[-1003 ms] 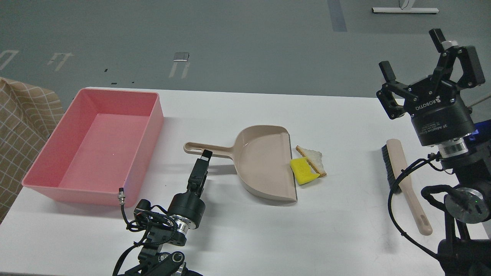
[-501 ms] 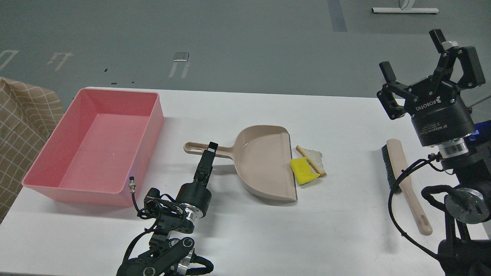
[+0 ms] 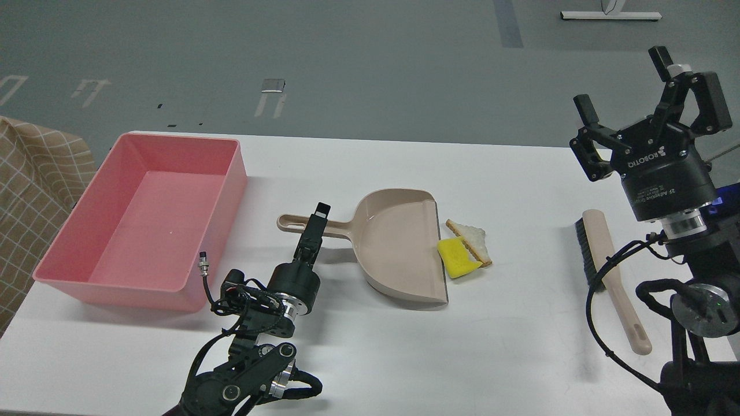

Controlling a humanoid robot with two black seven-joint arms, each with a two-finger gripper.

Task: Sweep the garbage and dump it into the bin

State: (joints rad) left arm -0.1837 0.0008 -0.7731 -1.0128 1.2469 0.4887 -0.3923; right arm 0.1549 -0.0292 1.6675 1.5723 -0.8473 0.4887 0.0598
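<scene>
The yellow sponge chunk (image 3: pixel 457 257) and the triangular bread slice (image 3: pixel 474 239) lie together on the white table, touching the open mouth of the beige dustpan (image 3: pixel 393 248). The pink bin (image 3: pixel 228 202) stands at the left, with nothing in it. My left gripper (image 3: pixel 319 215) is seen edge-on, its tip over the dustpan's handle (image 3: pixel 292 222); its two fingers cannot be told apart. My right gripper (image 3: pixel 627 84) is open and empty, raised high above the table's right side.
A beige hand brush with black bristles (image 3: pixel 607 271) lies at the right, below my right gripper. A checked cloth (image 3: pixel 34 185) hangs off the table's left edge. The grey floor lies beyond the table's far edge.
My left arm has moved forward and to the right, bringing its gripper tip from short of the dustpan handle to over it. The right arm has barely moved.
</scene>
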